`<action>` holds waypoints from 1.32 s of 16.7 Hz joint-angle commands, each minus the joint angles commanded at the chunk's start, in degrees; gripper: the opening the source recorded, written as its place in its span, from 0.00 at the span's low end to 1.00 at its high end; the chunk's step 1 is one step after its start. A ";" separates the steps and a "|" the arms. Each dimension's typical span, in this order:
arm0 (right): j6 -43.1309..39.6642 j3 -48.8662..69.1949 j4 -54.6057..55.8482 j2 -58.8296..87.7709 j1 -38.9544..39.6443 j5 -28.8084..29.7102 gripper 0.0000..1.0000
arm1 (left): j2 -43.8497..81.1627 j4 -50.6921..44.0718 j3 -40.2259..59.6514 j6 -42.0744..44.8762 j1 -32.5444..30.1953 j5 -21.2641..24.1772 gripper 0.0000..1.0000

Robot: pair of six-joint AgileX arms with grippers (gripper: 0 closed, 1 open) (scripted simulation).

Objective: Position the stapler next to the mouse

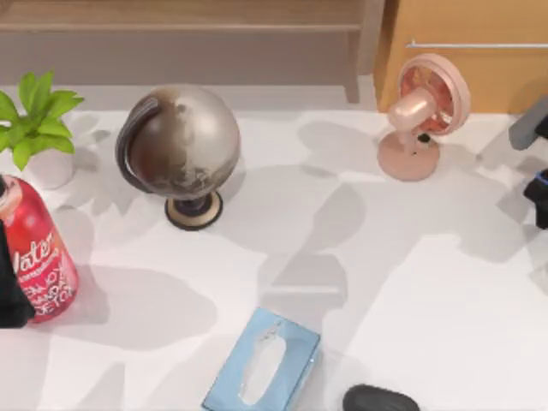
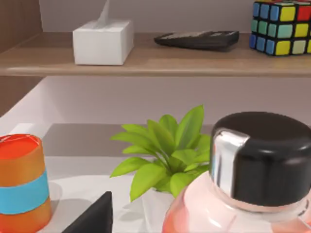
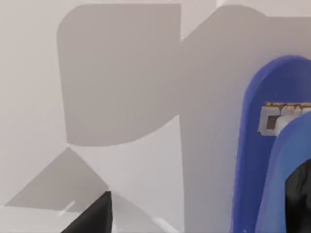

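While right gripper point(image 1: 538, 184) sits at table's right edge, stapler point(image 3: 272, 145) fills its wrist view, close at fingers; you cannot tell jaw grip. Mouse point(image 1: 381, 399) lies front, beside tissue box point(image 1: 264, 361). Left arm parked left. Next: carry stapler beside mouse.

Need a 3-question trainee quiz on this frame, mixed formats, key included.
1. True or false: the mouse lies at the table's near edge, right of the tissue box.
2. What colour is the stapler in the right wrist view?
3. The fan stands: A) beside the red bottle, B) at the far right of the table, C) on the tissue box.

Key: 1 true; 2 blue; 3 B.
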 joint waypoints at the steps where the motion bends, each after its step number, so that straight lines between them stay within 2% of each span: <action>1: 0.00 0.00 0.00 0.00 0.00 0.00 1.00 | 0.00 0.00 0.00 0.00 0.00 0.00 1.00; 2: 0.00 0.00 0.00 0.00 0.00 0.00 1.00 | 0.00 0.00 0.00 0.00 0.00 0.00 1.00; 15: 0.00 0.00 0.00 0.00 0.00 0.00 0.02 | 0.00 0.00 0.00 0.00 0.00 0.00 1.00; 22: 0.00 0.00 0.00 0.00 0.00 0.00 0.00 | 0.00 0.00 0.00 0.00 0.00 0.00 1.00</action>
